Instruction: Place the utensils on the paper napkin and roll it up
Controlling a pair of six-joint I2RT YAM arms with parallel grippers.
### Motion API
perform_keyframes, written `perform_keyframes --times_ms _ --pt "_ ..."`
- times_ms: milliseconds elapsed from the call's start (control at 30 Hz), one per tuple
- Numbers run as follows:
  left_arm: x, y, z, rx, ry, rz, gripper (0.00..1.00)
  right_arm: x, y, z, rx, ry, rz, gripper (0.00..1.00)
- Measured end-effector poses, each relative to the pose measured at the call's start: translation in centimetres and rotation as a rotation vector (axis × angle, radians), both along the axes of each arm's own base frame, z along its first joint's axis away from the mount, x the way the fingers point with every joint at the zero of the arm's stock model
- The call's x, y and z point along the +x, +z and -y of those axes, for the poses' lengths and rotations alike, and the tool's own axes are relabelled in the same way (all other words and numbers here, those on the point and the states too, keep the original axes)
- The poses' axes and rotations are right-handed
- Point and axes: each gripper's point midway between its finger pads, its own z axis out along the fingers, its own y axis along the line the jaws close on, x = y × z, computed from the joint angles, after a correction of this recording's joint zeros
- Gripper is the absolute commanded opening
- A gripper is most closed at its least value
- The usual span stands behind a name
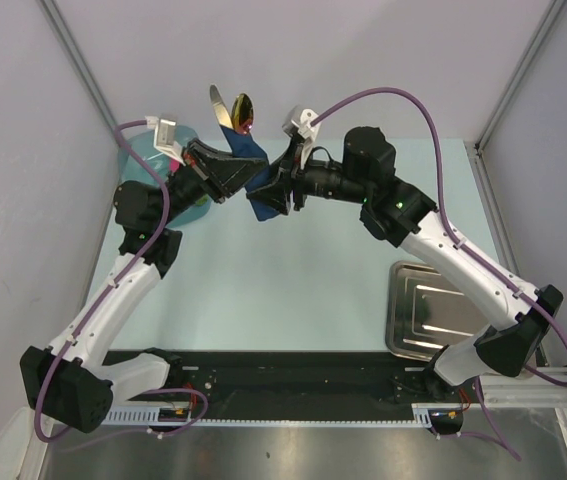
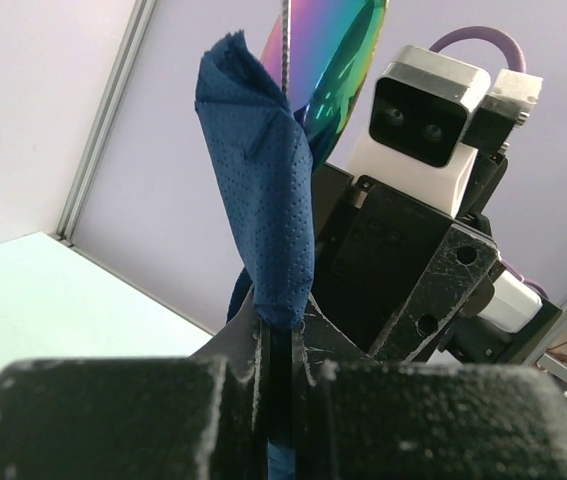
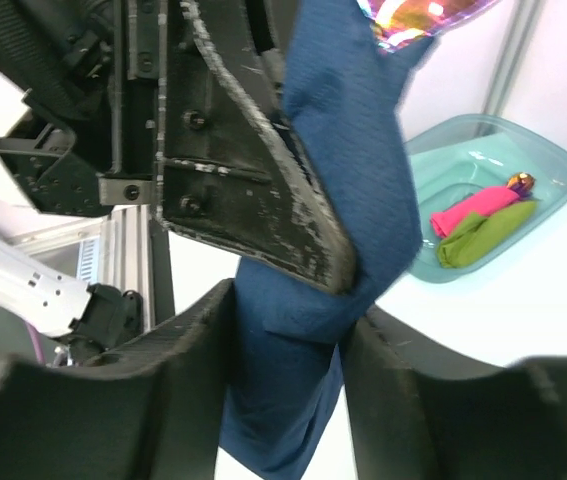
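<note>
The navy paper napkin (image 1: 247,150) is rolled around the utensils and held up in the air between both grippers. Two shiny gold utensil ends (image 1: 243,106) stick out of its far end. My left gripper (image 1: 235,172) is shut on the roll's middle; in the left wrist view the napkin (image 2: 263,180) rises from the closed jaws (image 2: 283,325), with an iridescent utensil (image 2: 335,55) above it. My right gripper (image 1: 269,196) grips the same roll; in the right wrist view its fingers (image 3: 288,345) press the napkin (image 3: 348,150) from both sides, beside the left gripper's fingertip (image 3: 263,200).
A pale teal tub (image 1: 141,150) stands at the back left; the right wrist view shows its rim (image 3: 523,135) with a pink bundle (image 3: 473,207) and a lime-green bundle (image 3: 483,238) inside. A steel tray (image 1: 428,310) lies at the front right. Walls close in at the back and sides.
</note>
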Motion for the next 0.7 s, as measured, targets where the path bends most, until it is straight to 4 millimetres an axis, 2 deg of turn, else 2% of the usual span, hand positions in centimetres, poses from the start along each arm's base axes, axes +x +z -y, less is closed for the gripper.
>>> perform_keyframes --times_ms 300,500,533,600,700 --pt "-0.7 0.4 0.1 -0.008 -0.032 0.020 0.00 -1.4 0.3 -0.4 0.016 0.075 -0.023 0.37" --pt "-1.5 0.9 0.2 -0.021 -0.066 0.055 0.00 -2.2 0.7 -0.5 0.039 0.114 -0.061 0.20" --pt "-1.6 1.0 0.2 -0.020 -0.074 0.063 0.00 -2.3 0.7 -0.5 0.040 0.118 -0.064 0.11" --pt "-2.0 1.1 0.2 -0.016 -0.086 0.086 0.00 -2.4 0.8 -0.5 0.043 0.124 -0.079 0.00" --pt "-2.6 1.3 0.2 -0.009 -0.105 0.125 0.02 -2.8 0.9 -0.5 0.049 0.135 -0.109 0.00"
